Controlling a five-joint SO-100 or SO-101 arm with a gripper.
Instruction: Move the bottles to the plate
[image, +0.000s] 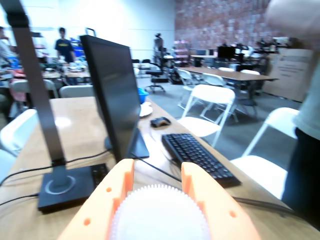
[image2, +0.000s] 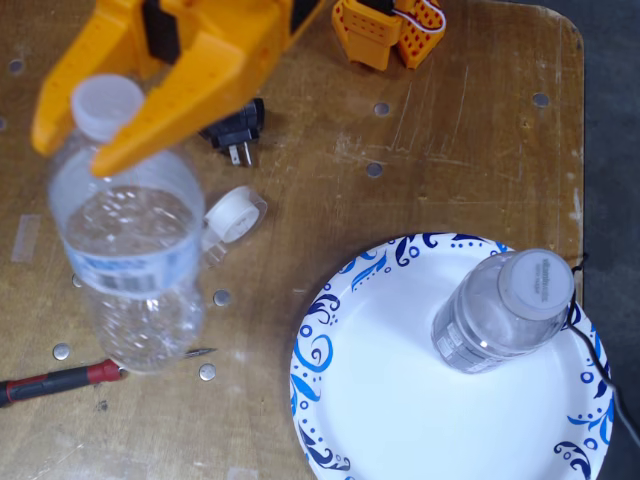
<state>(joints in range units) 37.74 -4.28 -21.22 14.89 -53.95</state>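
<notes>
In the fixed view, the orange gripper (image2: 88, 135) is closed about the neck of a clear bottle (image2: 130, 260), whose white cap (image2: 106, 106) is seen between the jaws; the bottle appears to be raised off the table (image2: 420, 150), though the blur leaves this uncertain. Below the jaws, a red-handled tool (image2: 60, 380) is seen on the table. Well to the right of the jaws, the second bottle (image2: 500, 312) stands on the plate (image2: 380, 400). In the wrist view, the ribbed cap (image: 159, 212) is framed between both fingers (image: 107, 200), with a monitor (image: 112, 95) and keyboard (image: 197, 155) beyond.
</notes>
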